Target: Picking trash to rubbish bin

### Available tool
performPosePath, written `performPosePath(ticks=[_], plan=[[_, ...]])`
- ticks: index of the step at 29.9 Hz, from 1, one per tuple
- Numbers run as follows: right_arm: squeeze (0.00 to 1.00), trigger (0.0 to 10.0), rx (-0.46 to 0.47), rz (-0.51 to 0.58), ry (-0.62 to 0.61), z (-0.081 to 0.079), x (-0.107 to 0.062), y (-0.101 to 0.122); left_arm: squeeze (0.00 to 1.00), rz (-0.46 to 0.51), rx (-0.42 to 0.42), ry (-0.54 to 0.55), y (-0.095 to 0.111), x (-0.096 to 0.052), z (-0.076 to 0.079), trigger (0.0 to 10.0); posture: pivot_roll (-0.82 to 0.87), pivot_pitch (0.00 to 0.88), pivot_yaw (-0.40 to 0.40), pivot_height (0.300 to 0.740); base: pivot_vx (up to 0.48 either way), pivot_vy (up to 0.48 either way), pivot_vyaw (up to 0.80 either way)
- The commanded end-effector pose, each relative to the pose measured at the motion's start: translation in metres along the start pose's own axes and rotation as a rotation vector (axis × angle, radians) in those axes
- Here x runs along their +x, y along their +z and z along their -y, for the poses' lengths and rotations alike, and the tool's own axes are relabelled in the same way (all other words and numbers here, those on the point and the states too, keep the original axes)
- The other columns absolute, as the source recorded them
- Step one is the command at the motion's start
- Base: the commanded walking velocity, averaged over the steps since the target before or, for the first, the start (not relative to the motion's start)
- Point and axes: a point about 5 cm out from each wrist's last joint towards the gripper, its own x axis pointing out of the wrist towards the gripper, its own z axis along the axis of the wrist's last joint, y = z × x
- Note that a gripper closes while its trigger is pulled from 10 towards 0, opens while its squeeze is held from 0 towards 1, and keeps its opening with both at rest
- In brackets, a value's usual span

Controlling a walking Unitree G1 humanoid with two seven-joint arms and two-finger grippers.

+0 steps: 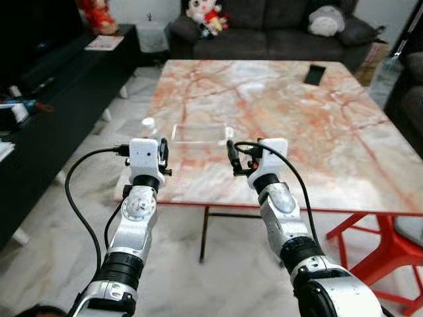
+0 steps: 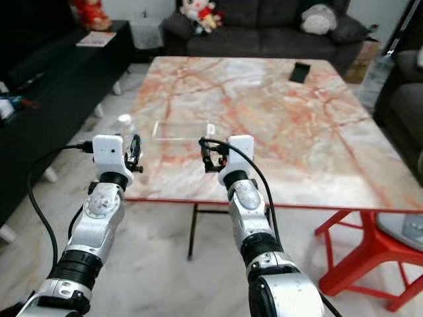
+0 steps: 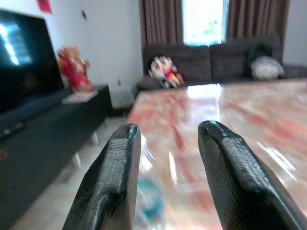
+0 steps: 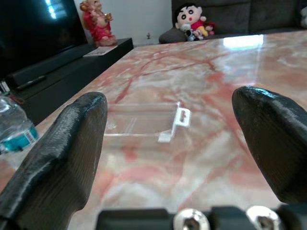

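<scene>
A clear plastic package (image 1: 198,134) lies flat on the marble table (image 1: 317,145) near its front left part. A clear plastic bottle (image 1: 148,125) with a white cap stands at the table's left edge. My left gripper (image 1: 162,153) is raised at the front left corner, open, with the blurred bottle (image 3: 151,201) just beyond its fingers. My right gripper (image 1: 231,155) hovers over the front edge, open wide, pointing at the package (image 4: 144,122) a short way ahead. In the right wrist view the bottle (image 4: 14,127) stands off to one side. Neither gripper holds anything.
A black phone (image 1: 315,74) lies at the table's far right. A dark sofa (image 1: 277,33) with plush toys stands beyond the table. A black TV cabinet (image 1: 53,86) runs along the left. A red plastic stool stands at the table's front right side.
</scene>
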Motion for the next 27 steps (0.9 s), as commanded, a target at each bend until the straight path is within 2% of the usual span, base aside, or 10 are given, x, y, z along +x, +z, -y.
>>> performPosePath(ticks=[1,10,21,24,27], plan=[[0.00,10.0,0.006,0.003,0.028,-0.011,0.003,0.001,0.00,0.023,0.020,0.045,0.009,0.004,-0.014,10.0,0.07,0.000,-0.032,0.740,0.450,0.000,0.00],[0.00,10.0,-0.012,-0.008,0.042,-0.012,0.003,0.000,0.00,0.041,0.026,0.072,0.014,0.005,-0.020,10.0,0.08,0.000,-0.041,0.740,0.450,0.000,0.00],[0.00,10.0,-0.021,-0.017,0.061,-0.015,0.005,0.001,0.00,0.100,0.029,0.108,0.032,0.007,-0.026,10.0,0.09,0.000,-0.058,0.740,0.450,0.000,0.00],[0.00,10.0,-0.022,-0.032,0.068,-0.016,0.004,-0.002,0.00,0.101,0.061,0.103,0.032,0.005,-0.027,10.0,0.09,0.000,-0.060,0.740,0.000,0.000,0.00],[0.00,10.0,-0.023,-0.033,0.068,-0.016,0.004,-0.002,0.00,0.093,0.050,0.108,0.030,0.002,-0.027,10.0,0.09,0.000,-0.059,0.740,0.000,0.000,0.00]])
